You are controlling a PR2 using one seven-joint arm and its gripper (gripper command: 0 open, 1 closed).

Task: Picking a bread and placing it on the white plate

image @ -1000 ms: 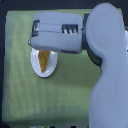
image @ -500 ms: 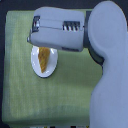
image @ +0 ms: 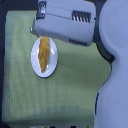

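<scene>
The robot's big pale arm [image: 75, 22] fills the top and the exterior view's right side, its bulk reaching in from that edge and lying across the upper part of the scene. It sits over the table rather than on it, and my guess is that it is held high there so as to clear what lies below.

Under it spreads a yellow-green cloth [image: 75, 80], flat and wide, covering nearly all of the surface. It looks like a plain backing that makes the pale dish easy to pick out.

On the cloth, toward the exterior view's left, rests the white plate [image: 36, 65], round and level. Its top edge is tucked under the arm's housing, so that part is hidden from me.

On the plate lies the bread [image: 44, 53], golden and long, stretched from the upper rim down nearly to the lower rim, running a little slantwise. It appears to lie on the dish, with white showing on both of its long sides, so I judge the placing to be done or all but done.

The gripper itself I cannot make out: the housing covers where the fingers would be, so I cannot tell whether they are wide, narrow or gripping anything.
</scene>
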